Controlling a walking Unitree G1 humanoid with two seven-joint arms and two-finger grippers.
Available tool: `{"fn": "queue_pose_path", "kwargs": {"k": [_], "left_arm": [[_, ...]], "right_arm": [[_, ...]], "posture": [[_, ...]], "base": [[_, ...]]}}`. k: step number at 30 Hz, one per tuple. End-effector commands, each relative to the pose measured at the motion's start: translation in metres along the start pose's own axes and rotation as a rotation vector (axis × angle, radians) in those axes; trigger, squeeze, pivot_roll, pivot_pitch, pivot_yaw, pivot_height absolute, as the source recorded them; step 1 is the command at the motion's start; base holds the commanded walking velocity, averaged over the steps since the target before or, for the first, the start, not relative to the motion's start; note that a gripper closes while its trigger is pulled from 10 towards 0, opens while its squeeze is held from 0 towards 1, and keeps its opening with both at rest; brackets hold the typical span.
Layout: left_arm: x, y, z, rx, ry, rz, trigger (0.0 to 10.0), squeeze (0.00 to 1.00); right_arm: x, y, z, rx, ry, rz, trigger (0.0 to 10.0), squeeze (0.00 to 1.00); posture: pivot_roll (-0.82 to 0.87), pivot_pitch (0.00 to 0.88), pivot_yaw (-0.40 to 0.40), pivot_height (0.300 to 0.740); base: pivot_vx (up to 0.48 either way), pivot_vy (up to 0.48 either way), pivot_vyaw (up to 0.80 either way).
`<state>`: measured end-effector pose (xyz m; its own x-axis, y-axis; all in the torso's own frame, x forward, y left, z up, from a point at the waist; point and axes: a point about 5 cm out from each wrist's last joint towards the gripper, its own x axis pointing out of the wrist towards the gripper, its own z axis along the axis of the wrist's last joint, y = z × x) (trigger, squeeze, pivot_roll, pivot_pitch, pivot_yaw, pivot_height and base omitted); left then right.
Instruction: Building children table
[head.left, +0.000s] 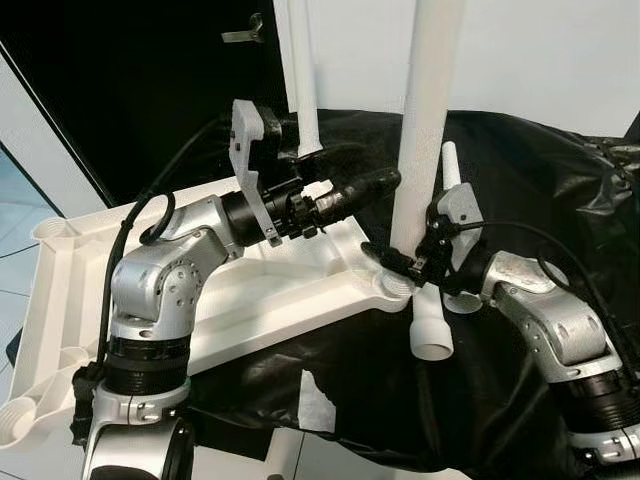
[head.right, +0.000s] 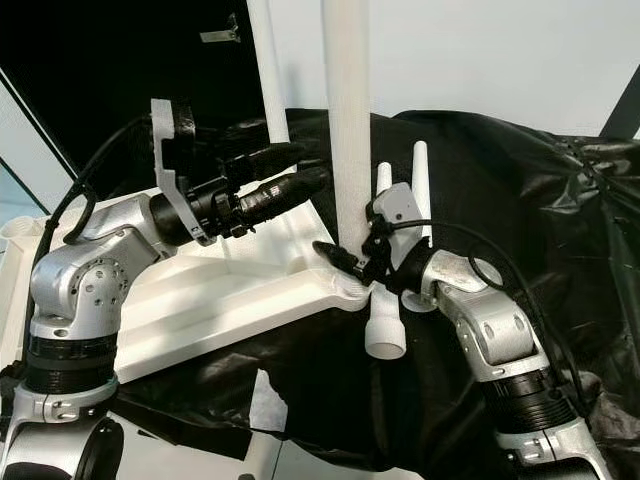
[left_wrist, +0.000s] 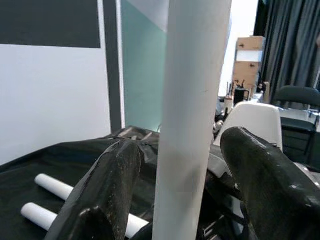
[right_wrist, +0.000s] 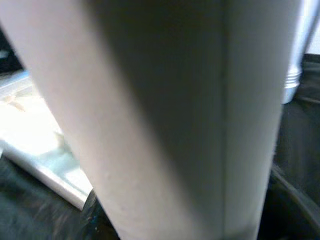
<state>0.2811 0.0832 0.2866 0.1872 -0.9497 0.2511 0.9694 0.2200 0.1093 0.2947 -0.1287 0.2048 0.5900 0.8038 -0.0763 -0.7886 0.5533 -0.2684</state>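
Where the white children's tabletop (head.left: 290, 290) lies upside down on black sheeting (head.left: 540, 190), ribbed underside up, the items stand as follows.

Upright leg (head.left: 425, 120): white tube, held by the right end effector over the tabletop's near right corner, rising out of frame.

Second upright leg (head.left: 303, 80): white tube, standing at the far side of the tabletop, behind the left arm.

Loose legs (head.right: 385, 325): one white tube lying on the sheeting just right of that corner, open end toward the camera; another (head.right: 421, 165) beside it, further right. In the left wrist view two white tubes (left_wrist: 50, 187) lie on the sheeting beyond the upright leg.

Left end effector (head.left: 385, 185): raised above the tabletop, pointing right toward the upright leg. In the left wrist view its two black fingers (left_wrist: 107, 192) stand spread apart on either side of the leg, with a visible gap on each side; open, not gripping.

Right end effector (head.left: 395, 262): low at the base of the upright leg, above the corner socket. Its fingers hold the leg; the right wrist view has the leg (right_wrist: 165, 120) very close and blurred.

Empty corner sockets (head.left: 55, 230): at the tabletop's left side.
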Motion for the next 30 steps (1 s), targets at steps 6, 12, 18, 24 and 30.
{"fn": "queue_pose_path", "kwargs": {"k": [6,12,18,24,30], "left_arm": [[0.013,-0.008,-0.002,0.030,0.037,-0.125,10.0,0.00],[0.024,-0.006,-0.006,0.036,0.061,-0.098,10.0,0.00],[0.026,-0.007,-0.005,0.033,0.061,-0.103,10.0,0.00],[0.025,-0.003,-0.001,0.006,0.040,-0.085,0.0,0.00],[0.026,-0.003,-0.001,0.005,0.041,-0.079,0.0,0.00]], "right_arm": [[0.003,0.007,0.005,-0.025,0.019,0.163,10.0,0.00],[0.006,0.015,0.004,-0.046,0.050,0.268,10.0,0.00],[0.007,0.017,0.003,-0.050,0.056,0.289,10.0,0.00],[0.006,0.016,0.001,-0.051,0.063,0.299,10.0,0.00],[0.007,0.016,0.000,-0.043,0.060,0.282,10.0,0.00]], "posture": [[0.00,0.000,0.008,0.740],[0.00,0.000,0.005,0.740],[0.00,0.000,0.009,0.740],[0.00,0.000,0.015,0.740],[0.00,0.000,0.019,0.740]], "base": [[0.000,0.000,0.00],[0.000,0.000,0.00],[0.000,0.000,0.00],[0.000,0.000,0.00],[0.000,0.000,0.00]]}}
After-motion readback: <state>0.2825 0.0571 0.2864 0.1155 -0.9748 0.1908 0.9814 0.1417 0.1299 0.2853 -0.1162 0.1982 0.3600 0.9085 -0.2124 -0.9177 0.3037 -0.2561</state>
